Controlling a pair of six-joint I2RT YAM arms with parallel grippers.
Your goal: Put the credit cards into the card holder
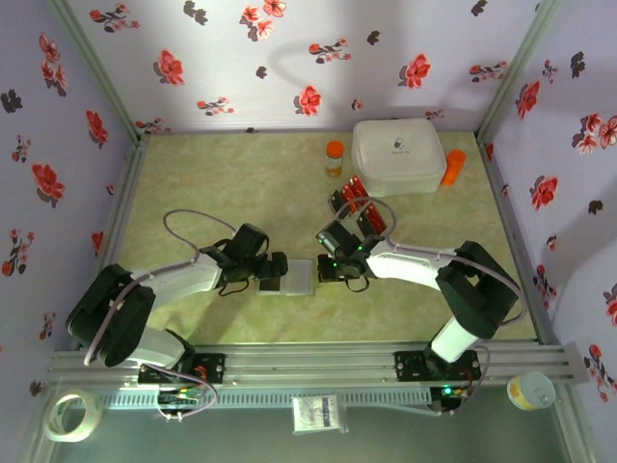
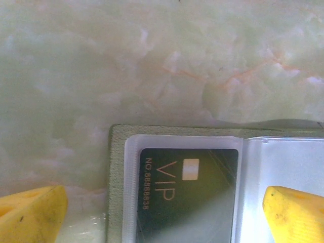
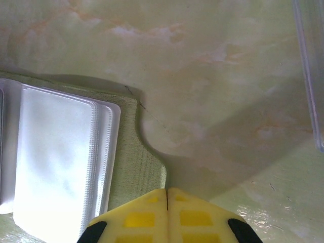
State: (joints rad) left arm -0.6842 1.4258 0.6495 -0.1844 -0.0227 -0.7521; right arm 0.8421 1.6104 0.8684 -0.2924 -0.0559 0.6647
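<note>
Overhead: the card holder point(image 1: 297, 277) is being flanked by left gripper point(image 1: 274, 272) and right gripper point(image 1: 335, 269); the credit cards point(image 1: 355, 206), piled beyond, are being judged thin, stiff, slick, best pinched edgewise. Left wrist: jaws are being held wide over a sleeved black card point(image 2: 202, 195), cut off below. Right wrist: fingers point(image 3: 198, 223) are being pressed together at the holder's flap point(image 3: 143, 169); contact unclear.
</note>
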